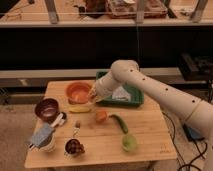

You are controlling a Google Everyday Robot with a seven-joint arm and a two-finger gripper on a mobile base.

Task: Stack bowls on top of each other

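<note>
The wide orange bowl [78, 91] is held over the back left part of the wooden table [145, 142], above a yellow banana [80, 108]. My gripper [93, 94] is at the orange bowl's right rim and is shut on it, at the end of the white arm [150, 87] that reaches in from the right. The dark maroon bowl [47, 109] stands on the table to the left of and a little nearer than the orange bowl, apart from it.
A green rectangular tray [131, 101] with a white packet sits behind the arm. An orange fruit [101, 116], a green pepper [120, 123] and a light-green cup [129, 143] lie mid-table. A white cup with a grey cloth [43, 137] and a dark cup [74, 147] stand front left.
</note>
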